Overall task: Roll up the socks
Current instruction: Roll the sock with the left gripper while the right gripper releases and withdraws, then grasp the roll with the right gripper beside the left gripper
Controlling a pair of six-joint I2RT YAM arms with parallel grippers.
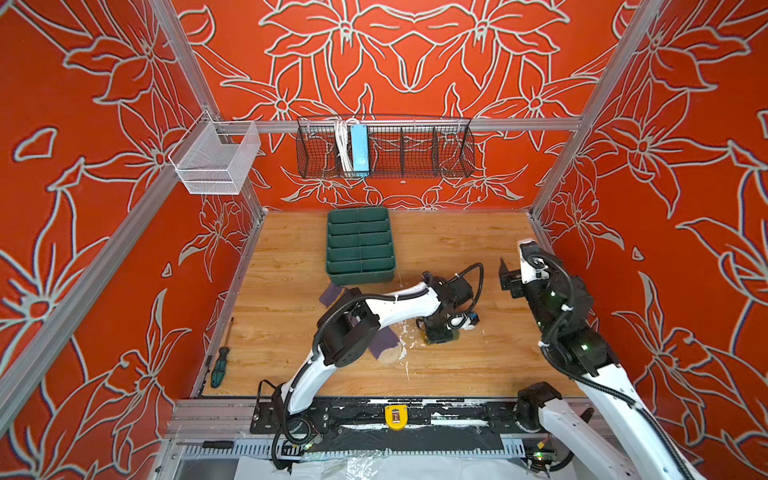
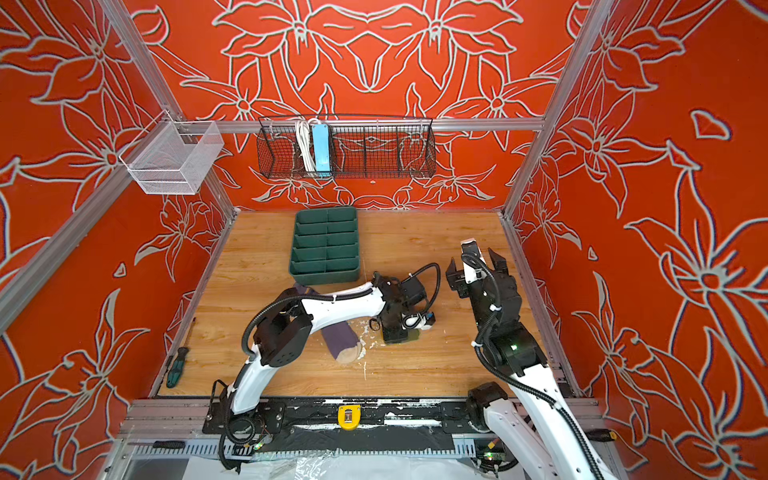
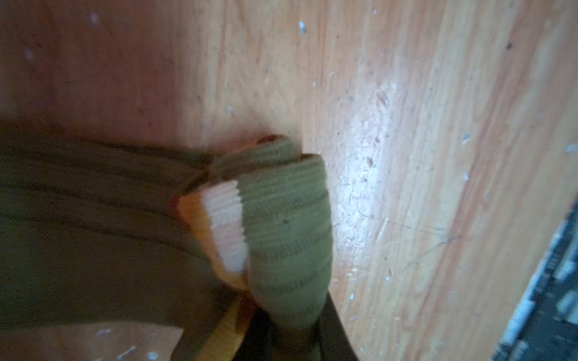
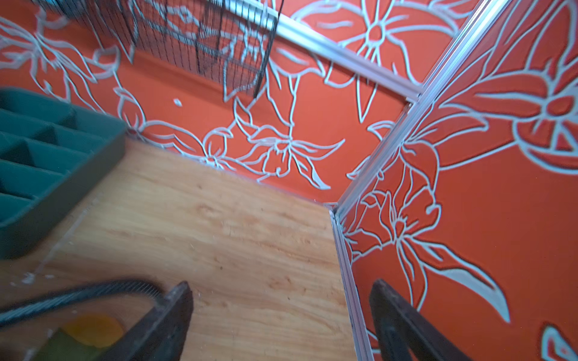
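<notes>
Fabric covers the lower left and middle of the left wrist view. The olive-green sock lies bunched on the wooden tabletop. Its ribbed cuff is folded over so that a cream and an orange stripe show. Its end runs in between dark fingers at the picture's edge, so the left hand is pinching this sock.

Both top views hide nearly all of that. They show the left hand pointing down at the middle of the tabletop, with only a green sliver of the sock beside it.

The purple sock appears in both top views and in neither wrist view. It lies flat on the tabletop and passes under the left arm. Its beige toe points toward the front, and its other end is just beside the green compartment tray.

The right hand is raised over the right side of the tabletop, well apart from both socks. A top view shows both of its fingers spread with nothing between them. The right wrist view agrees, with two dark fingers standing wide apart over bare wood and the corner of the red flowered wall. That view alone also catches a blurred mustard and green patch at its edge, but what it belongs to cannot be told.
</notes>
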